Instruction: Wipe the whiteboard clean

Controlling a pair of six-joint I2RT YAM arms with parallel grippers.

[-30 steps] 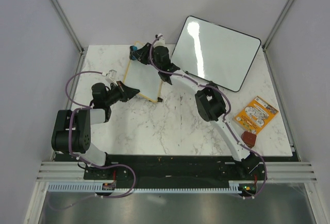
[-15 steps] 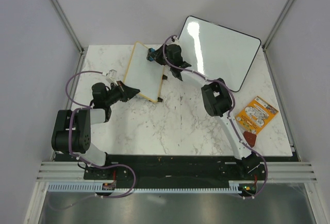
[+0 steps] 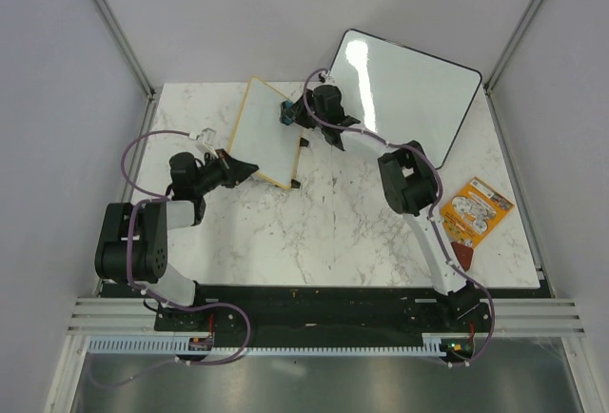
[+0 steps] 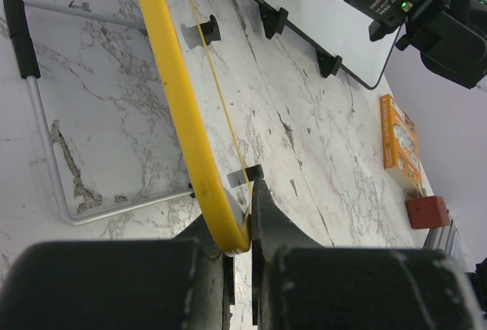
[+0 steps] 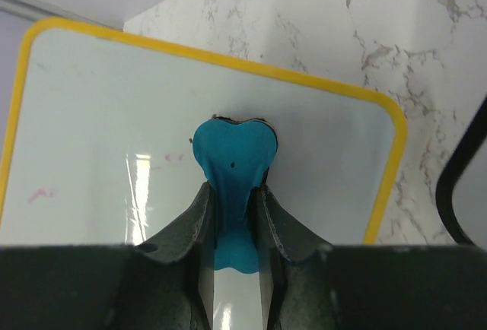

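Toward the bench's far edge, the right hand (image 3: 284, 115), clamped on a blue eraser (image 5: 232, 147), presses the propped whiteboard (image 3: 262, 137) from its right, while the left hand (image 4: 242, 227) pinches its near corner.

Top view: high above near edge, looking down on whole tabletop (image 3: 314, 232). Left wrist: low, close, along whiteboard (image 4: 169, 79) edge. Right wrist: close, facing its face. All share whiteboard.

Whiteboard (image 3: 263, 142) left of larger board (image 3: 404, 99) — packet (image 3: 473, 208) right.
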